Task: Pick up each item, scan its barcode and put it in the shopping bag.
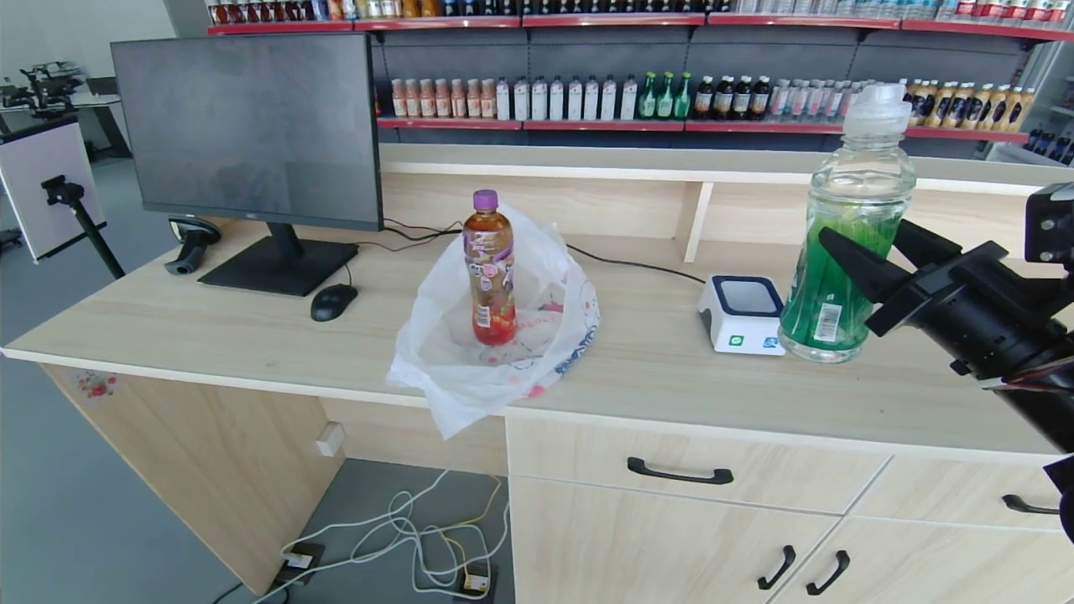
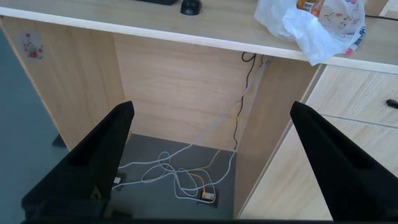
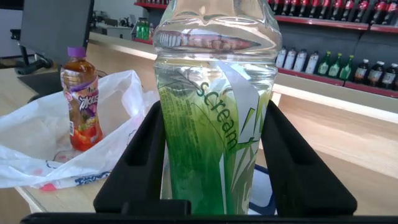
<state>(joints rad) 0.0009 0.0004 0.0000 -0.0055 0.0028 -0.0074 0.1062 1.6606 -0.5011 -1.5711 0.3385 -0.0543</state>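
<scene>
Between the jaws of my right gripper [image 3: 214, 106], pinched at mid-body, the bottle [image 1: 818, 285] looks slick, thin-walled and liquid-heavy, so I'd squeeze gently there; my left gripper [image 2: 212, 109] hangs spread.

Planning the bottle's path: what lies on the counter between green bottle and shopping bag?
Head view: the white barcode scanner, close beside the green bottle; toward the shopping bag, just a black cable on bare counter.
</scene>
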